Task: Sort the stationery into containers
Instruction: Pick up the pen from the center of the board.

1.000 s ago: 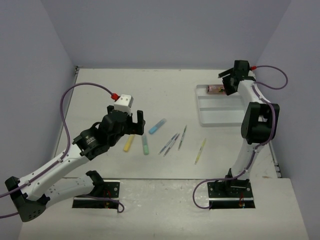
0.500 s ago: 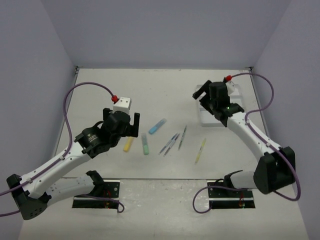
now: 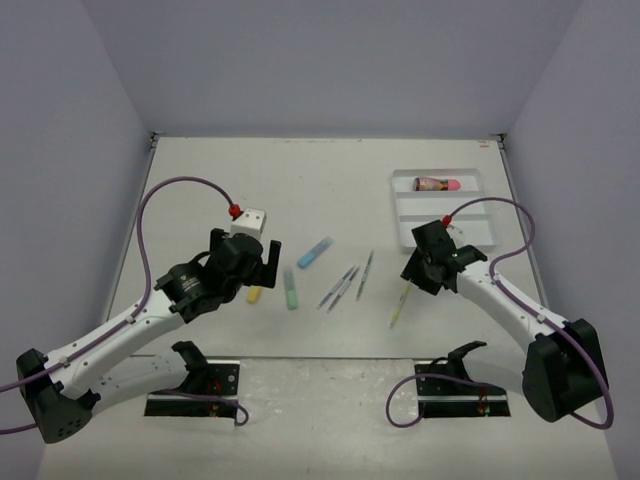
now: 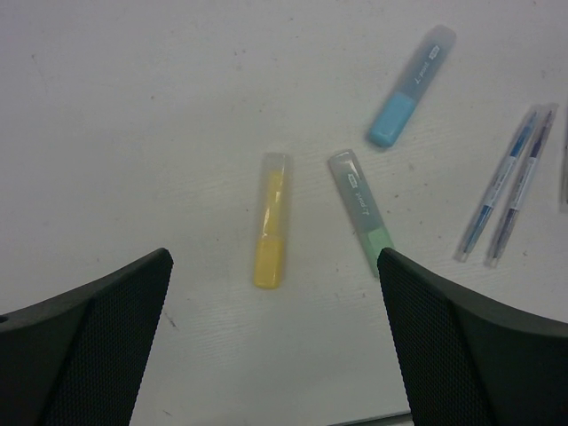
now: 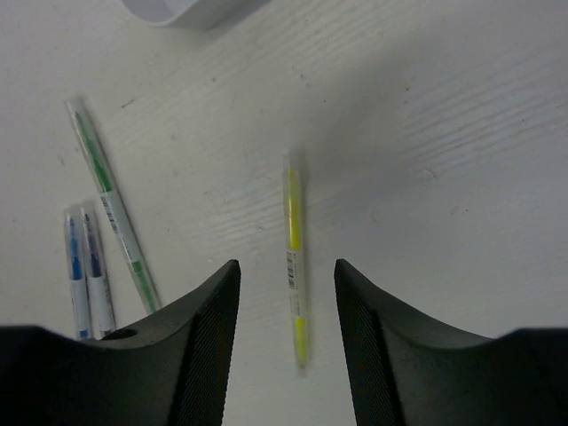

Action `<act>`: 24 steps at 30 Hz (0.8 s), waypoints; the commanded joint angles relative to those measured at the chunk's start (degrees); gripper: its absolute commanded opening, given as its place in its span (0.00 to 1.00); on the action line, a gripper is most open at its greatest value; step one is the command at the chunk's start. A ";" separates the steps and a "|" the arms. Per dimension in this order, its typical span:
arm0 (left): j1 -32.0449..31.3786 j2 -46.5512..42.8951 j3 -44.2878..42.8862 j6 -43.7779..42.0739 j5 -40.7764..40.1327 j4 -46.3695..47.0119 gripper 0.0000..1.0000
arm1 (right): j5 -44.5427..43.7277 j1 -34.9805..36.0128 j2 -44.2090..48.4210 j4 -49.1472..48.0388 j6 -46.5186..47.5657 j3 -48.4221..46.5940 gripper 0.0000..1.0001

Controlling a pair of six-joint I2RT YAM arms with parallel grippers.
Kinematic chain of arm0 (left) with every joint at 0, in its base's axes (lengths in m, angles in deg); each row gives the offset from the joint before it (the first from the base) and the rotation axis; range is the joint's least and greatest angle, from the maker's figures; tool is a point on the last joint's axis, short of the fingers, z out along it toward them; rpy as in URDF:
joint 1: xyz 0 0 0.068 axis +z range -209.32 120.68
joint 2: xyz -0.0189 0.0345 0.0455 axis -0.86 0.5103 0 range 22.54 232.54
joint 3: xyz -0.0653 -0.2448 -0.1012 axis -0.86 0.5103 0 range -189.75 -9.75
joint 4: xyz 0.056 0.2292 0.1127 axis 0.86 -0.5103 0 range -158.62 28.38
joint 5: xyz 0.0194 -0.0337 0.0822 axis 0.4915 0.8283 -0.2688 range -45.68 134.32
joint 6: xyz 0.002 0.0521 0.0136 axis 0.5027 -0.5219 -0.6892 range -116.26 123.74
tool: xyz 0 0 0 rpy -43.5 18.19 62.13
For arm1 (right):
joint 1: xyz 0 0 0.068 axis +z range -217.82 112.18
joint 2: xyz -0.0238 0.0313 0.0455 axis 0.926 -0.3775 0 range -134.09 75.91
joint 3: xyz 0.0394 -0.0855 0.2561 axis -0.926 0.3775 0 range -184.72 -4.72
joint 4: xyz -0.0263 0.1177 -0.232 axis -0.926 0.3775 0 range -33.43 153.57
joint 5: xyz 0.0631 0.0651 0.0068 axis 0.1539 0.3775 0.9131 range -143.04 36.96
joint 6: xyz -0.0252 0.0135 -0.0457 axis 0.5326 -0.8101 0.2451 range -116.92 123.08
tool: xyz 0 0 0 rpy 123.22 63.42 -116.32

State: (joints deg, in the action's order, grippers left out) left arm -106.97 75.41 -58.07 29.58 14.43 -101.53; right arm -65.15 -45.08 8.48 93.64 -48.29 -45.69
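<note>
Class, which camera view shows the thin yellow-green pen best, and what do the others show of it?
The right wrist view: the yellow-green pen lies whole and large mid-frame, its label band visible. The top external view shows the pen only as a thin sliver. The left wrist view misses it.

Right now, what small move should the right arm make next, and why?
Probably lower the right gripper straight down, then close on the yellow-green pen. The wrist view shows its jaws open on either side of the pen, which lies loose on the table, outside the white tray.
</note>
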 commanded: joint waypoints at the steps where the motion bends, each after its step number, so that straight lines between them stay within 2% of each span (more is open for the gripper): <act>1: -0.02 -1.95 0.24 -1.41 1.95 3.35 1.00 | 1.83 2.56 -0.39 4.51 -1.37 -0.16 0.48; 7: -0.10 -4.36 0.45 -2.11 3.26 3.75 1.00 | 2.04 5.71 -5.46 5.22 -3.86 1.58 0.49; 10: -0.15 -6.34 0.59 -2.10 3.43 4.12 1.00 | 2.49 6.08 -7.32 5.12 -4.17 1.78 0.45; 13: -0.15 -8.05 0.77 -2.55 4.39 4.58 1.00 | 4.28 6.26 -10.07 3.55 -3.30 2.12 0.38; 15: -0.07 -8.58 0.77 -2.64 4.57 4.75 1.00 | 5.89 6.36 -11.93 2.12 -2.76 1.93 0.29; 16: -0.15 -8.67 0.77 -2.64 4.57 4.75 1.00 | 6.33 6.53 -13.36 1.77 -2.59 1.67 0.19; 21: -0.15 -8.57 0.68 -2.72 4.67 4.67 1.00 | 6.83 7.23 -16.67 2.04 -1.89 -0.51 0.13; 23: -0.15 -8.49 0.68 -2.81 4.75 4.67 1.00 | 6.33 7.40 -15.83 1.87 -2.74 -0.43 0.00; 24: -0.10 -8.54 0.73 -2.81 4.70 4.67 1.00 | 6.07 7.40 -14.32 1.37 -3.01 -0.33 0.00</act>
State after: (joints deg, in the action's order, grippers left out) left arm -106.97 67.03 -57.63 28.13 18.74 -98.98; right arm -58.63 -38.38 -6.10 96.79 -50.06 -46.15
